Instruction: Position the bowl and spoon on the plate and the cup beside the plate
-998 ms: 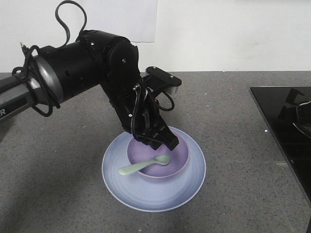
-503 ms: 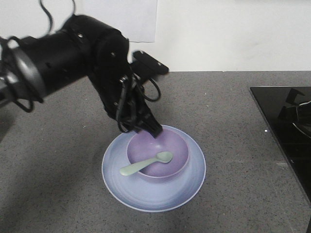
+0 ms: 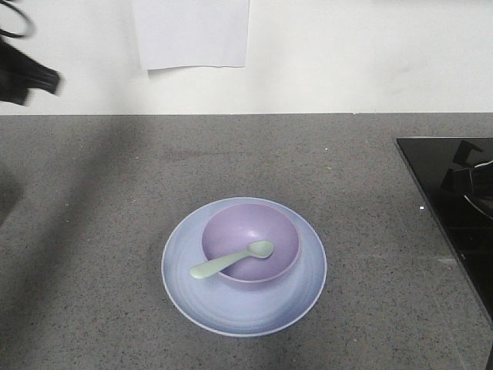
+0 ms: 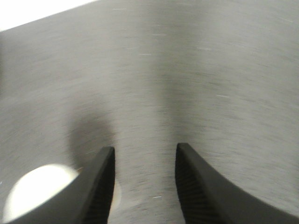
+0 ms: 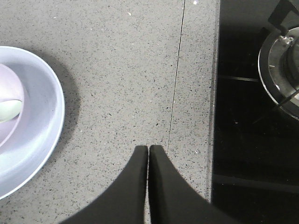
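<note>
The lavender bowl (image 3: 250,240) sits on the pale blue plate (image 3: 243,297) in the middle of the counter. The mint spoon (image 3: 231,260) lies in the bowl with its handle over the front-left rim. My left gripper (image 4: 145,147) is open over bare counter, its view blurred. A white round shape with a brownish edge, apparently the cup (image 4: 35,193), sits beside its left finger. The front view does not show the cup. My right gripper (image 5: 148,148) is shut and empty, right of the plate (image 5: 46,107).
A black hob (image 3: 447,208) covers the counter's right side, with a burner (image 5: 285,70) close to my right gripper. Part of the left arm (image 3: 27,77) shows at the front view's top left corner. A white wall runs behind the counter.
The left arm has lifted off the bowl and swung up and left, almost out of the front view. Bowl, spoon and plate have stayed in place.
</note>
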Motion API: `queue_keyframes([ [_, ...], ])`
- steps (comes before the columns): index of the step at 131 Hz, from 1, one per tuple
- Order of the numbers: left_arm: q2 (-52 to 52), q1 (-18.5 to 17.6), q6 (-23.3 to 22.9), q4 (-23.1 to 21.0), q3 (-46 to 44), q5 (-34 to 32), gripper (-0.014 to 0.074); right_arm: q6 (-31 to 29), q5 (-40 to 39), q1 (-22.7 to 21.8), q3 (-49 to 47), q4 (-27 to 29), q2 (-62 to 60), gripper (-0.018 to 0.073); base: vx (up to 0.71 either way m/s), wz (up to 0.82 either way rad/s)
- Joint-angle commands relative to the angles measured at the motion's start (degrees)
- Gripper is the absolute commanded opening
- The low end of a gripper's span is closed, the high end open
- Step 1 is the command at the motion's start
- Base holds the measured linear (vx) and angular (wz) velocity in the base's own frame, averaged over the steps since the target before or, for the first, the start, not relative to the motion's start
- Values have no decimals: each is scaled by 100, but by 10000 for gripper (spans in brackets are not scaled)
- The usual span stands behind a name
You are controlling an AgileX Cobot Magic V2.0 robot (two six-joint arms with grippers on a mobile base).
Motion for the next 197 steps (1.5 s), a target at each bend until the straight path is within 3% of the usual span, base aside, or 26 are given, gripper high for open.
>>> queue_keyframes([
  [1, -360, 477, -104, -37, -179, -127, 324, -29, -294, -34, -139, -3, -88, -7, 0, 0],
  [22, -381, 1237, -207, -64, -152, -177, 397, -29, -294, -34, -139, -3, -88, -7, 0, 0],
  [44, -352, 1713, -331, -229, -152, -172, 471, -29, -297, -34, -139, -3, -88, -7, 0, 0],
  [69, -276, 2104, -305, -422, -81, -250, 475, -29, -297, -34, -139, -3, -88, -7, 0, 0],
  [95, -248, 2532, -152, -568, 729, -527, 475, -29, -291, -34, -139, -3, -88, -7, 0, 0],
  [120, -178, 2680, 174, -891, 1177, -704, 475, -29, -291, -34, -139, -3, -88, -7, 0, 0],
  [197, 453, 2898, 176, -1155, 1192, -673, 463, -29, -301, -34, -139, -3, -88, -7, 0, 0],
])
